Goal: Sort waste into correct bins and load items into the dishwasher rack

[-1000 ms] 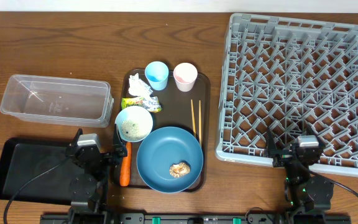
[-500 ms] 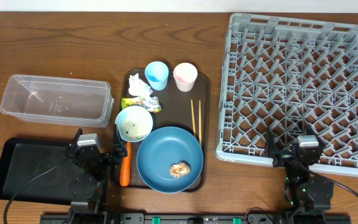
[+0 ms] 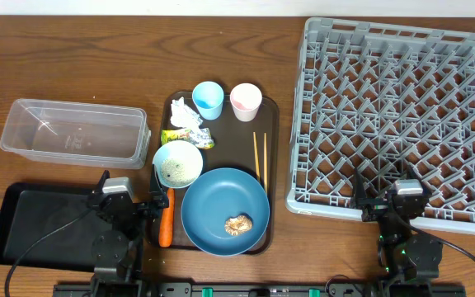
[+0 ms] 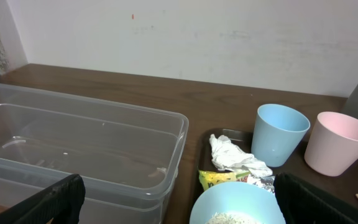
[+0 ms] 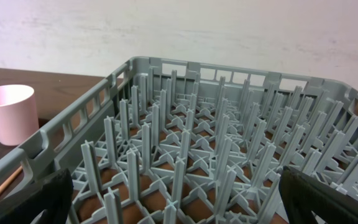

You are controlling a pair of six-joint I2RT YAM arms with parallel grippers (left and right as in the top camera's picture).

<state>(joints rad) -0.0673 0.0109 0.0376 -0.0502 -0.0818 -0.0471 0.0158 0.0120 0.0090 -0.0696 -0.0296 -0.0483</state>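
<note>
Both arms are parked at the near edge of the table (image 3: 72, 58).
Left gripper (image 3: 127, 200): fingers (image 4: 42, 202) spread wide, holding nothing.
Right gripper (image 3: 394, 200): same, fingers (image 5: 23, 199) released and empty, sitting at the near edge of the dishwasher rack (image 3: 394, 115).

The rack takes up the far-right corner of the table. The clear tub (image 3: 11, 132) is near the left edge. The black tray (image 3: 31, 223) is in the near-left corner, with the left arm over its right end.

Everything else sits on the brown serving tray (image 3: 242, 140), mid-table:
- blue cup (image 3: 208, 99) and pink cup (image 3: 245, 101): upright at the far edge, near each other, not touching
- crumpled paper (image 3: 186, 115): far-left corner, just beside the blue cup
- wrapper (image 3: 184, 139): touching the paper on its near side
- light blue bowl (image 3: 190, 157): left edge, rice (image 3: 174, 169) inside
- blue plate (image 3: 217, 202): near end, brown lump (image 3: 237, 223) on its near-right part
- chopsticks (image 3: 259, 157): parallel along the right edge, between the pink cup and the plate
- carrot (image 3: 166, 223): along the near-left edge, just beside the plate, close to the left gripper
</note>
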